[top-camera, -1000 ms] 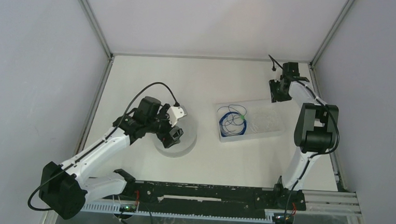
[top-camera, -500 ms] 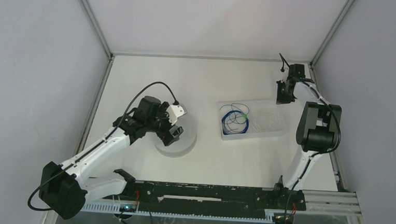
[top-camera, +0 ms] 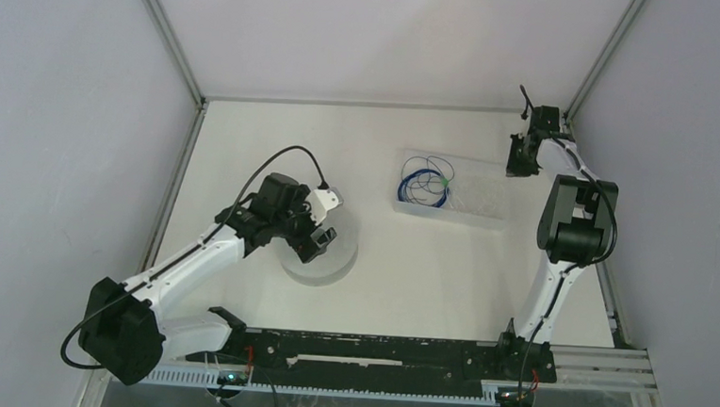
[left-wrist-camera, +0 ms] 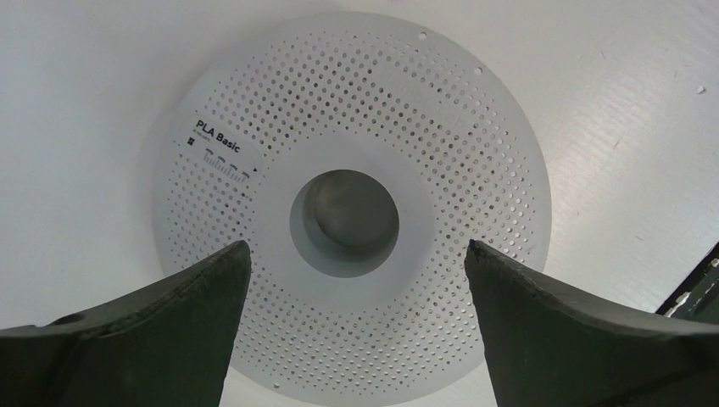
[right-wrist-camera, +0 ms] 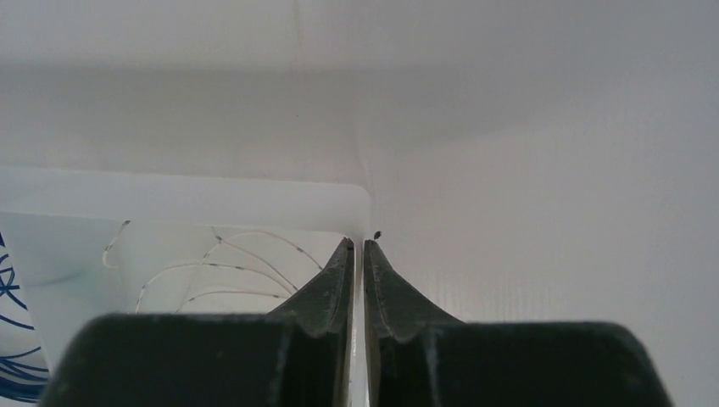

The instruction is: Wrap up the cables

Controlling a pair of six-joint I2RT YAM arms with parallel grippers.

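White table (top-camera: 275,142) lines the floor of a booth with pale grey walls (top-camera: 51,100), and we see both arms reaching out over it. Left of centre a white perforated plastic spool (top-camera: 335,268) lies flat; our left gripper (left-wrist-camera: 356,248) hangs above it. From the left wrist, its jaws stand wide apart, one over each side of the disc, with nothing held between them; the disc bears a small label reading "PLA Basic" beside the round hub hole.

Our right gripper (right-wrist-camera: 358,248) sits at the far right of the table, at the right-hand end of a clear plastic tray (right-wrist-camera: 195,202). Its jaws are drawn together to a bare sliver and appear to pinch the tray's thin end wall between them.

We find the thin pale grey cable strands (right-wrist-camera: 212,266) inside the tray, lying in loose arcs in its right half, just beside the closed fingertips; neither gripper touches them. A coil of thin blue wire (top-camera: 426,181) fills the tray's left half.
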